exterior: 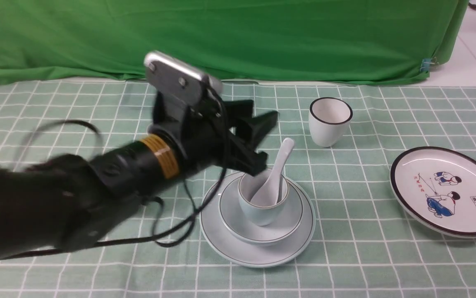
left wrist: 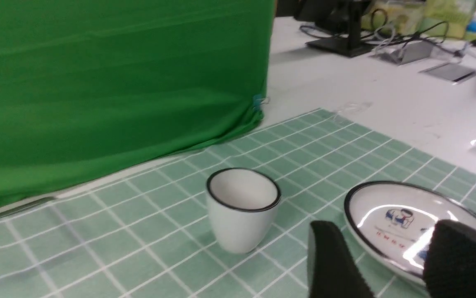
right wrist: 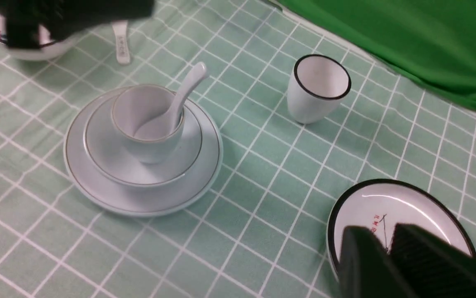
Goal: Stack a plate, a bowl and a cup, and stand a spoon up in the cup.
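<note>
The pale blue-green plate (exterior: pixel 221 244) lies on the checked cloth. The bowl (exterior: pixel 291 223) sits on it and the cup (exterior: pixel 260 211) stands in the bowl. The plain spoon (exterior: pixel 281 163) stands in the cup, with its handle leaning up and away. The stack also shows in the right wrist view: plate (right wrist: pixel 198 178), bowl (right wrist: pixel 105 165), cup (right wrist: pixel 147 147), spoon (right wrist: pixel 186 87). My left gripper (exterior: pixel 270 136) is open and empty, just left of and above the cup; it also shows in the left wrist view (left wrist: pixel 386 234). My right gripper (right wrist: pixel 380 231) is part open and empty over the cartoon plate.
A white black-rimmed cup (exterior: pixel 329 121) stands behind the stack to the right. A black-rimmed cartoon plate (exterior: pixel 440 169) lies at the right. A patterned spoon (right wrist: pixel 120 41) and a white bowl (right wrist: pixel 43 51) lie beyond the stack in the right wrist view. A green backdrop (exterior: pixel 238 37) bounds the far edge.
</note>
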